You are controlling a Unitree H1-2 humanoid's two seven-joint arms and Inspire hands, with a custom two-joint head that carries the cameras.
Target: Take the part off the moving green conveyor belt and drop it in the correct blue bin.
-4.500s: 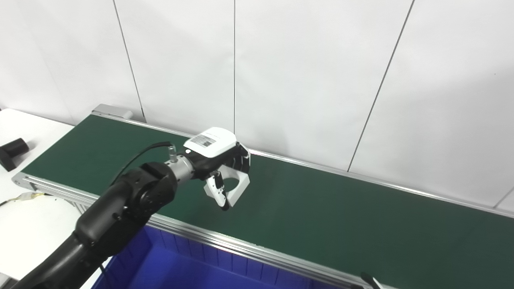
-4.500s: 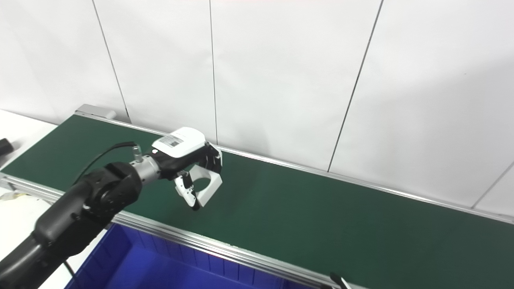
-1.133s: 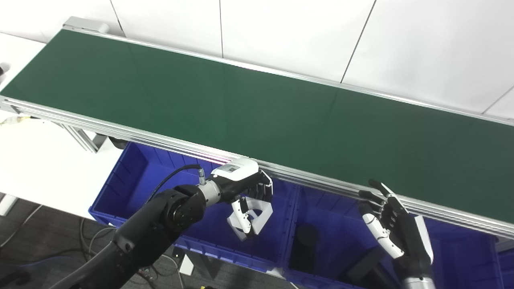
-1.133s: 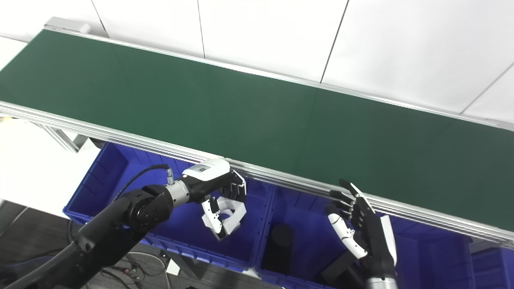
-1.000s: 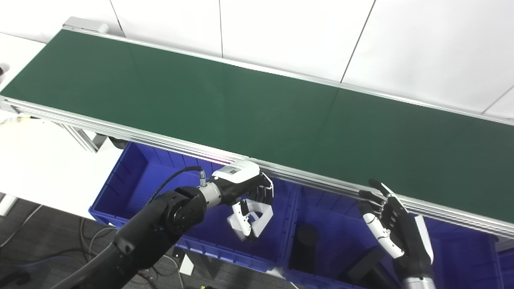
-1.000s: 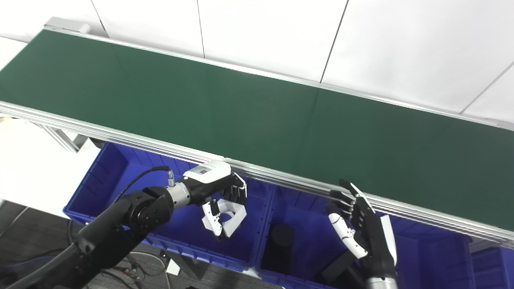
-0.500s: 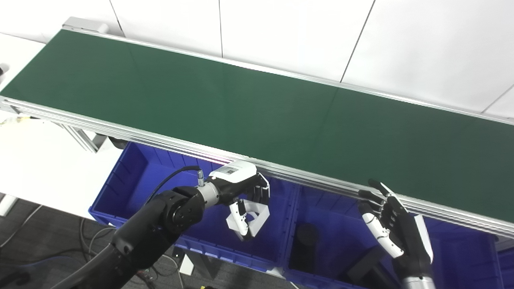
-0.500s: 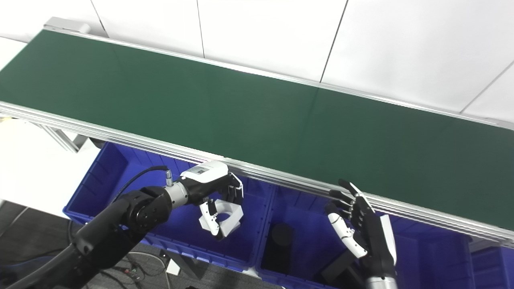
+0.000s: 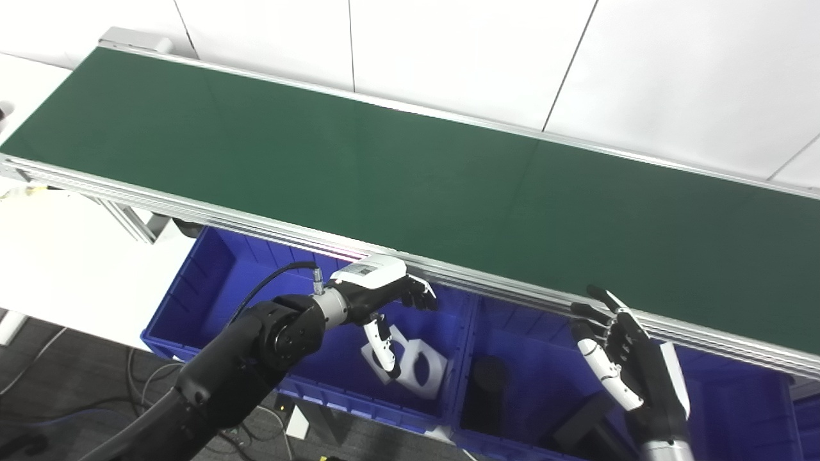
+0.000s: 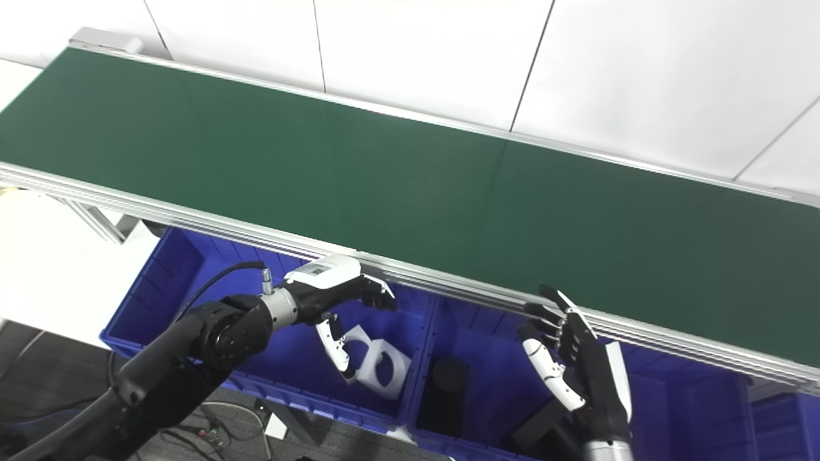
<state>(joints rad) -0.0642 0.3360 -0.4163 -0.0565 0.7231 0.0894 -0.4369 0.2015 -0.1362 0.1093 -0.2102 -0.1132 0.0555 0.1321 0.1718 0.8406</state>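
Observation:
The white part [image 9: 418, 369], a block with a round hole, lies in the left blue bin [image 9: 211, 282] near its right wall; it also shows in the right eye view [image 10: 378, 363]. My left hand [image 9: 378, 301] hovers over that bin just above the part, fingers spread, holding nothing. My right hand [image 9: 624, 358] is open with fingers apart, raised over the middle blue bin [image 9: 525, 358] below the belt's front rail. The green conveyor belt [image 9: 384, 166] carries nothing.
The middle bin holds a black cylinder [image 9: 487, 384] and another dark part [image 9: 586, 429]. A third blue bin [image 9: 756, 410] stands at the right. The belt's aluminium front rail [image 9: 256, 224] runs above the bins. A white table [image 9: 57, 256] is at the left.
My left hand carried the white part from the belt over the left bin, then opened; the part has dropped into the bin. The camera tilted down earlier. The right hand has moved slightly up.

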